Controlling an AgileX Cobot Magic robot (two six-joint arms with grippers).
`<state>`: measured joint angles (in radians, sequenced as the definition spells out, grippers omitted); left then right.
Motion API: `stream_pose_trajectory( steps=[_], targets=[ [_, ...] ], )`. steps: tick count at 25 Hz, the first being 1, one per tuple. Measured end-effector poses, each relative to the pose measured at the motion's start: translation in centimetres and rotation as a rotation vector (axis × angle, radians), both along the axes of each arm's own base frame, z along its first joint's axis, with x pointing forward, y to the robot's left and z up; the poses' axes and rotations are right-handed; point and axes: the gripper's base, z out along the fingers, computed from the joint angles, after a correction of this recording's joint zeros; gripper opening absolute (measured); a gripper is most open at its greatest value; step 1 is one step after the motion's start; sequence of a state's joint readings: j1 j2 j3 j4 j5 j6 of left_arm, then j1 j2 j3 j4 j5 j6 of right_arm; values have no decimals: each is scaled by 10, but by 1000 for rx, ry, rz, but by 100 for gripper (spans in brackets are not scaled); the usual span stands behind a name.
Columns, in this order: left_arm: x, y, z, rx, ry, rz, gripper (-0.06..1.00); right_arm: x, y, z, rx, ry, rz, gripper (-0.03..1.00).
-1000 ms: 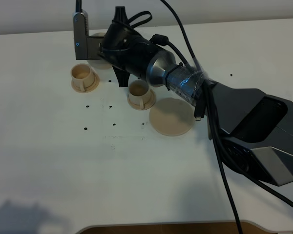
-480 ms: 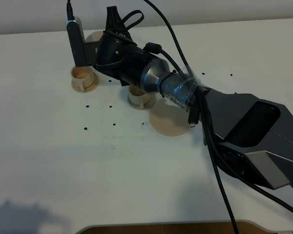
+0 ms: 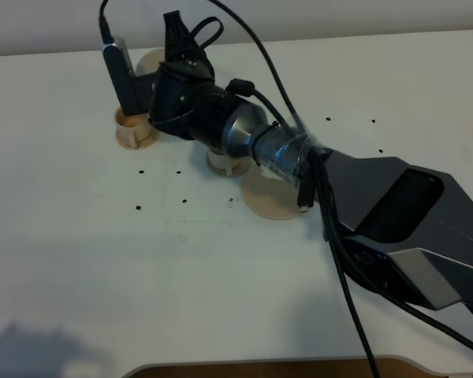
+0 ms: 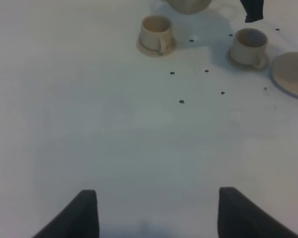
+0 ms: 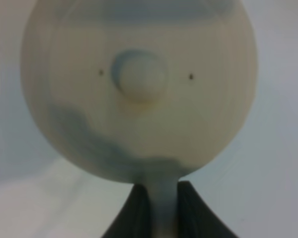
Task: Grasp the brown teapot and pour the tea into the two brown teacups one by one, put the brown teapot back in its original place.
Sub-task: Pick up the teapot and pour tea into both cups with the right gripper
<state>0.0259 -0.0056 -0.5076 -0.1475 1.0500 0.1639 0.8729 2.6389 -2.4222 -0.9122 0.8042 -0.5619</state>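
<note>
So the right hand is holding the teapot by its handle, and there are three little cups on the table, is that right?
Not quite: there are two cups, not three. The left wrist view shows both, beside a bare saucer. The right hand does hold the teapot by its handle.

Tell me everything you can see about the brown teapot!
The brown teapot is pale tan and matte, like clay. Its body is round, and the lid has a small round knob with a tiny hole on each side. Its thin handle is pinched between the right gripper's dark fingers. From the high camera the arm hides most of it; only a tan edge peeks out behind the teacup on that view's left. Whether it touches the table is unclear.
</note>
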Motion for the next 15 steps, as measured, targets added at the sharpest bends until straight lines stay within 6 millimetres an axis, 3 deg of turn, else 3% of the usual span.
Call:
stream_pose_trajectory(
  steps=[15],
  targets=[
    [0,0,0,0,0,0,54,-1,5,-2,-94,-97,46,10]
  ],
)
